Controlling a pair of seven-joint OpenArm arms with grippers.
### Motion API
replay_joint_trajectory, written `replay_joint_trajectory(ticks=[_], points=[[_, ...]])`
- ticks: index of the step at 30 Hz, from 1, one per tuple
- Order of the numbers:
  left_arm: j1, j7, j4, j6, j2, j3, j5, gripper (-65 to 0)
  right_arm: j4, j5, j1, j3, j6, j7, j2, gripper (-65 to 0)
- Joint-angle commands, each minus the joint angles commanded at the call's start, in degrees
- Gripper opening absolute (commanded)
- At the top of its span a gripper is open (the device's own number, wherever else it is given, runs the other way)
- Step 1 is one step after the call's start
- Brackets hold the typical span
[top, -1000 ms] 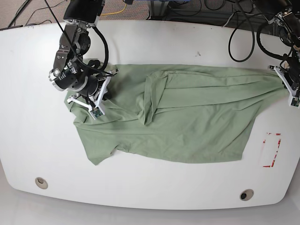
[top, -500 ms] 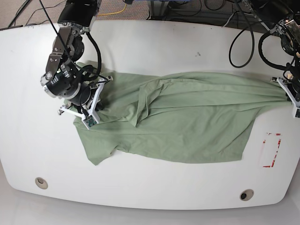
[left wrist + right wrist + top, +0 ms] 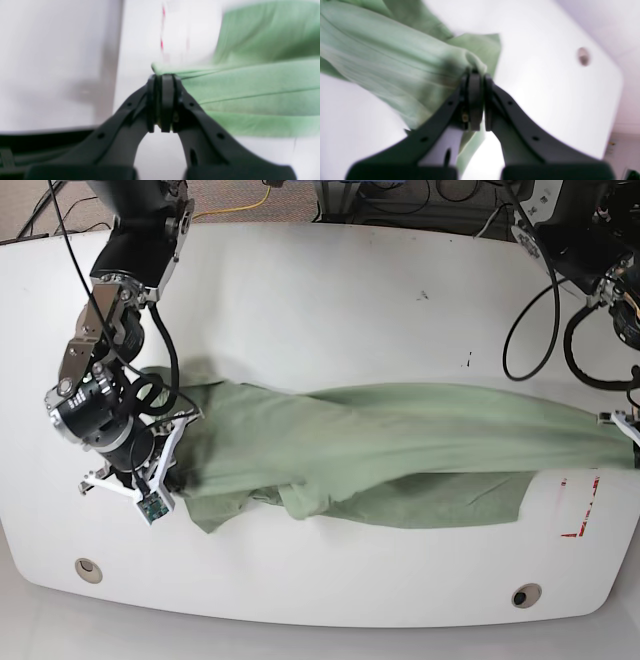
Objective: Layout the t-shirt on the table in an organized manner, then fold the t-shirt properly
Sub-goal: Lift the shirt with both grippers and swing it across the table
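The pale green t-shirt (image 3: pixel 380 450) is stretched in a long band across the white table (image 3: pixel 320 290), its upper edge lifted and its lower part lying on the top. My right gripper (image 3: pixel 160 470), at the base view's left, is shut on one end of the t-shirt (image 3: pixel 420 70); its fingers (image 3: pixel 475 100) pinch a bunched fold. My left gripper (image 3: pixel 628 435), at the base view's right edge, is shut on the other end (image 3: pixel 250 82); its fingers (image 3: pixel 166 100) clamp a thin fold at the tip.
A red tape rectangle (image 3: pixel 580 505) is marked near the table's right edge, just below my left gripper. Grommet holes sit at the front left (image 3: pixel 88 569) and front right (image 3: pixel 524 595). Cables hang behind the table's far edge.
Both grippers have moved toward the table's front, the right one also outward to the left, pulling the shirt taut. The shirt's upper part has folded down over its lower part.
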Motion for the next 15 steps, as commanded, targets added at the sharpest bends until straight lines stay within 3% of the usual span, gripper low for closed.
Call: replay_joint_trajectory(ticks=[9,15], points=[[-12.75,0.0,-0.18,0.0,1.67,5.1,0.09,-64.7,-5.45,0.26,10.64,-0.53,0.0,-0.09,2.64,-65.0],[-20.92,0.0,-0.26,0.0,5.1,8.79,0.18,-64.7,-12.66,0.26,19.96,-0.53,0.0,-0.09,5.01,-65.0]])
